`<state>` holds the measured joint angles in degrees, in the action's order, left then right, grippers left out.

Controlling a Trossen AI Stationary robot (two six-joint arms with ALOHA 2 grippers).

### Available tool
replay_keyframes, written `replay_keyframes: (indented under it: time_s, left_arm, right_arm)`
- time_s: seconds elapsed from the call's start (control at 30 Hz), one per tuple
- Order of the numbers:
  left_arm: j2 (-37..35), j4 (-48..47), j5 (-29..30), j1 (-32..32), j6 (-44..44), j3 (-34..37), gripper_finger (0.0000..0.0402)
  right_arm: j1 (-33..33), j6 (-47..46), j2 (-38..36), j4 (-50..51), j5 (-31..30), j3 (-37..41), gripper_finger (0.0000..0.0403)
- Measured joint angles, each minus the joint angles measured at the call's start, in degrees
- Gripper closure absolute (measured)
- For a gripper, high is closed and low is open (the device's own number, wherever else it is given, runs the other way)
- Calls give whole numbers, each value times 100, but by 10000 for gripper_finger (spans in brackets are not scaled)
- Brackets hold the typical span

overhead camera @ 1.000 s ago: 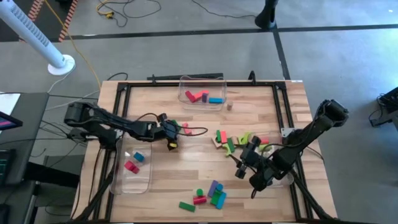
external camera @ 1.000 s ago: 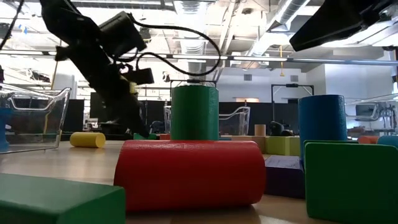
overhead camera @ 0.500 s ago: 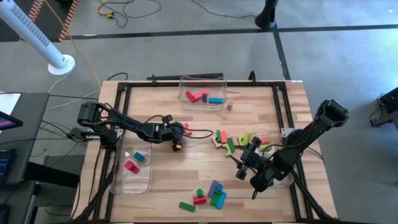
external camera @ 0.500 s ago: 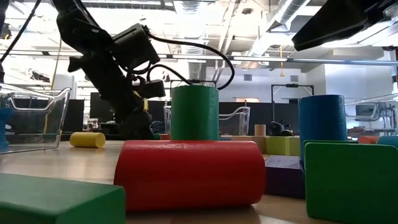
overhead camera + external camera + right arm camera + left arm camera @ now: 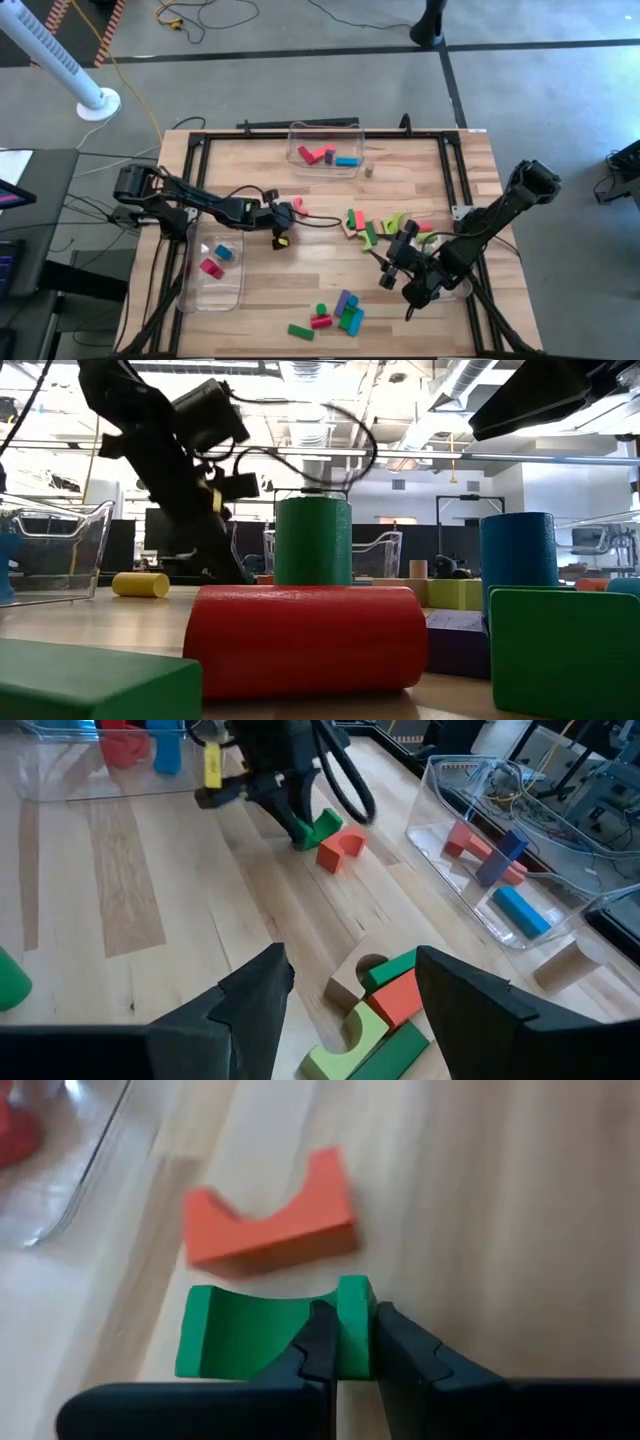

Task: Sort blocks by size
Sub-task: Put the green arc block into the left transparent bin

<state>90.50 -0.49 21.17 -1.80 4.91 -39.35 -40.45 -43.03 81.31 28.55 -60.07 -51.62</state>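
My left gripper [image 5: 284, 213] is at mid-table, shut on a green arch block [image 5: 260, 1342], which lies beside an orange arch block [image 5: 270, 1230]. The right wrist view shows the same gripper [image 5: 296, 832] with both arches [image 5: 330, 832]. A yellow cylinder [image 5: 281, 240] lies on the wood to the left of it. Loose blocks [image 5: 375, 225] lie right of centre, and another group [image 5: 335, 315] sits by the near edge. My right gripper [image 5: 345, 1010] hangs open above the table's right part, over the loose blocks, touching nothing. My left gripper pinches one leg of the green arch [image 5: 355, 1312], at its end, between its two fingers [image 5: 320, 1342]. The fingers slant down from the table's left side. The arch lies on its back on the wood, its curved cut facing up.
A clear bin [image 5: 323, 150] at the far edge holds red, purple and blue blocks. A second clear bin [image 5: 215, 270] at the near left holds pink and blue blocks. A small tan block [image 5: 369, 171] sits alone near the far bin. Black frame rails run along the table's edges.
My left gripper has gone a little toward the table's right edge, in over the green arch, and sits lower on it. The right arm has kept still.
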Motion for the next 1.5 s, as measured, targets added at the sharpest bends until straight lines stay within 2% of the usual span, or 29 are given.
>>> replay_keyframes:
  time_s: [0.17,0.33,0.53,0.73,0.87,1.0,1.1,1.23,1.4,1.5]
  left_arm:
    - [-608,-156,-216,-242,-17,0,361]
    - [-1314,-147,-737,-616,-90,0,362]
    - [-1997,205,-1653,-1058,-344,-2,361]
    - [-2114,948,-2721,-1462,-765,-9,360]
    - [-2094,1161,-3090,-1612,-958,-9,359]
    - [-2094,1414,-3283,-1703,-988,-9,359]
    - [-2094,1630,-3480,-1760,-1059,-9,359]
    - [-2025,1934,-3764,-1797,-1075,-9,359]
    - [-1775,2166,-4085,-1839,-1090,-14,359]
    - [-1607,2274,-4256,-1849,-1112,-13,359]
  right_arm:
    - [-38,224,1,-176,2,0,154]
    - [-163,1083,10,-850,2,0,154]
    - [-304,2963,281,-2471,11,0,154]
    - [-289,5253,968,-4433,17,0,154]
    - [-216,6781,1436,-5767,17,0,154]
    - [-107,7885,1769,-7004,63,-2,153]
    - [34,8174,1908,-7475,513,-25,153]
    - [261,8078,2102,-7452,1066,-322,153]
    - [425,8255,2311,-7150,1273,-779,153]
    - [480,7998,2309,-6748,1621,-1006,153]
